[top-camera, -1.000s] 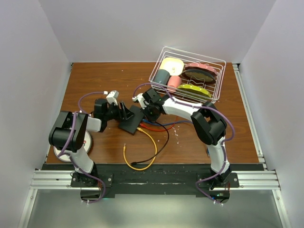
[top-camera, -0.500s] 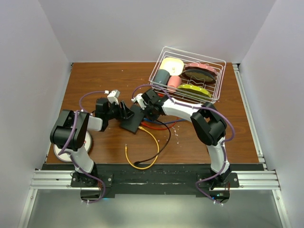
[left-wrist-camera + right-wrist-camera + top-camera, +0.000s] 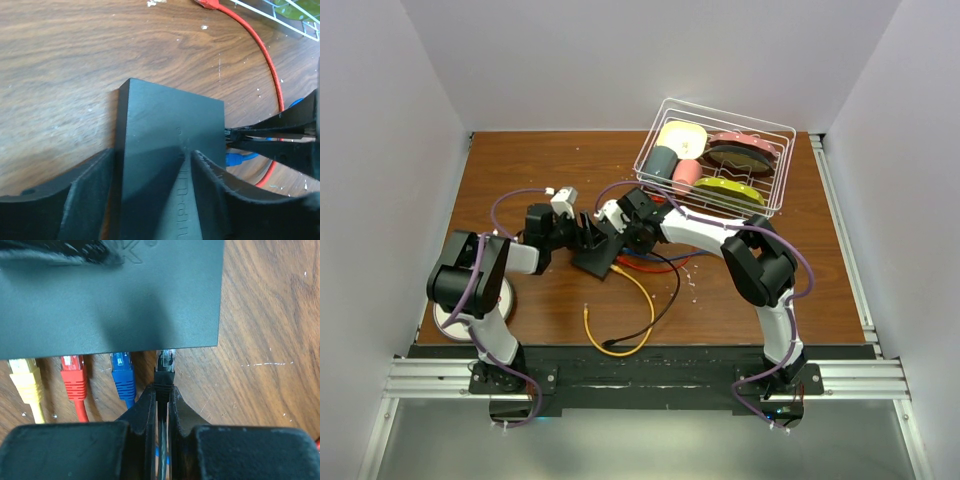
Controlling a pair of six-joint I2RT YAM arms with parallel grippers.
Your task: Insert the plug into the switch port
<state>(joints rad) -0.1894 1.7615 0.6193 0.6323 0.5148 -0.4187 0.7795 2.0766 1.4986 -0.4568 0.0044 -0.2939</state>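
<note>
Now your right gripper [image 3: 162, 392] is clamped on the black plug [image 3: 165, 369], its nose at the edge of the switch [image 3: 110, 295] mid-table, likely lined up to push in. Your left gripper [image 3: 152, 156] has its fingers spread astride it, apparently bracing.

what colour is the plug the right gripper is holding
The plug is black with a clear tip, seen best in the right wrist view.

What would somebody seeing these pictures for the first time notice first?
In the right wrist view, the right gripper pinches a black plug at the edge of the black switch, beside blue, red and yellow plugs lined up there. From above, a white wire basket of colourful dishes sits at the far right.
</note>
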